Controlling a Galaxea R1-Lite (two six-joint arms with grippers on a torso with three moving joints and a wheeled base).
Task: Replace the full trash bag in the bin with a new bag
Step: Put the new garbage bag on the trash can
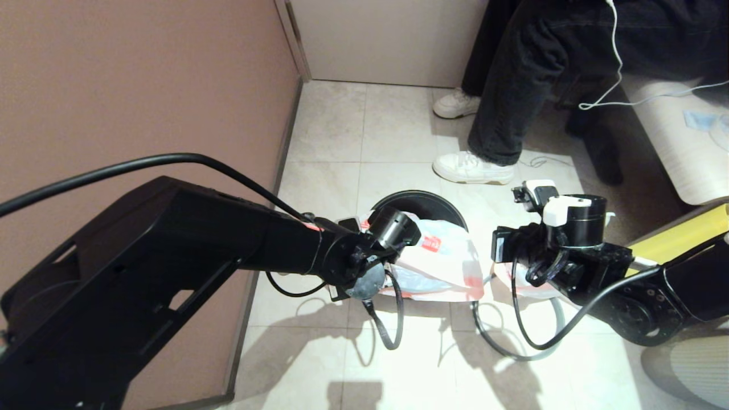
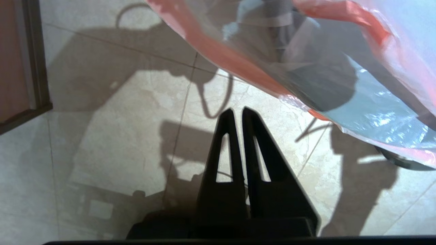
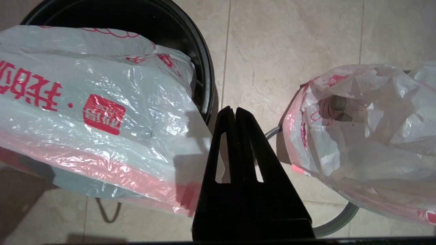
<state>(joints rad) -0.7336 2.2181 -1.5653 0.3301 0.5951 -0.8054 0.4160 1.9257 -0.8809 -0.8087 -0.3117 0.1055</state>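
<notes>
The black bin [image 1: 424,200] [image 3: 203,64] stands on the tiled floor. The smooth new bag [image 1: 441,263] [image 3: 102,112] [image 2: 306,58] lies draped over its near rim, pink band toward me. To its right on the floor lies the lumpy full trash bag [image 3: 368,136] [image 1: 510,280], with the grey hoop [image 3: 335,223] [image 1: 512,352] under it. My left gripper [image 2: 237,110] hangs shut over bare tile just short of the new bag's pink edge, holding nothing. My right gripper [image 3: 233,109] is shut and empty above the floor gap between the two bags.
A brown wall [image 1: 142,85] runs along the left. A person's legs in white sneakers [image 1: 471,168] stand just behind the bin. A sofa [image 1: 678,142] and a yellow bag [image 1: 680,238] are at the right. Open tiles lie in front.
</notes>
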